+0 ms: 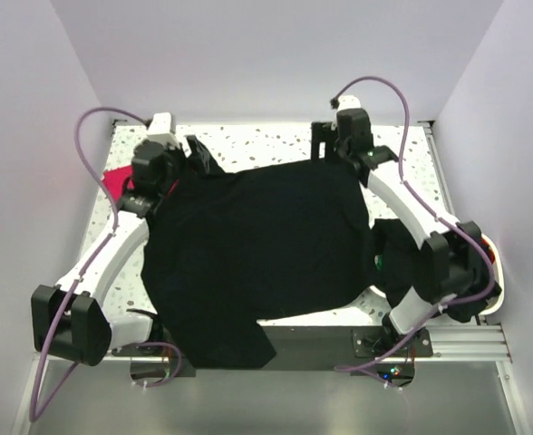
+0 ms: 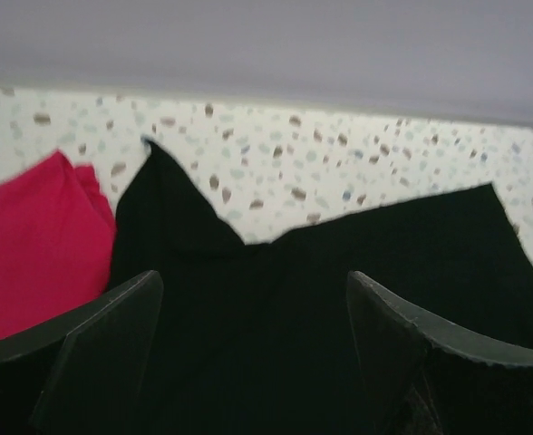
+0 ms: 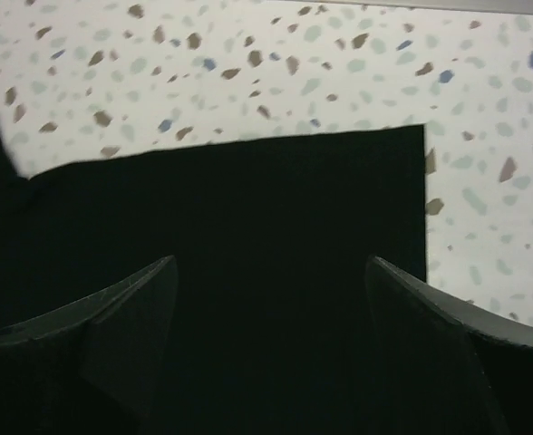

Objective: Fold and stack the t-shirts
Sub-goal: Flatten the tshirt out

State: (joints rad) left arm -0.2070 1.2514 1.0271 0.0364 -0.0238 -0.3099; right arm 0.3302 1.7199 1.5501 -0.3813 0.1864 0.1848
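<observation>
Two sets of jaws stand wide apart, gripping nothing: my left gripper (image 2: 253, 294) and right gripper (image 3: 271, 272) hang over the far edge of the large black t-shirt (image 1: 257, 254). Its soft matte cloth is spread flat on the speckled terrazzo table (image 1: 266, 140). The magenta-pink t-shirt (image 2: 31, 245), a plump fold, lies just beside its far left corner.

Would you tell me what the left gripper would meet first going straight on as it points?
Probably the wall behind the table's far edge, though depth is unclear.
</observation>
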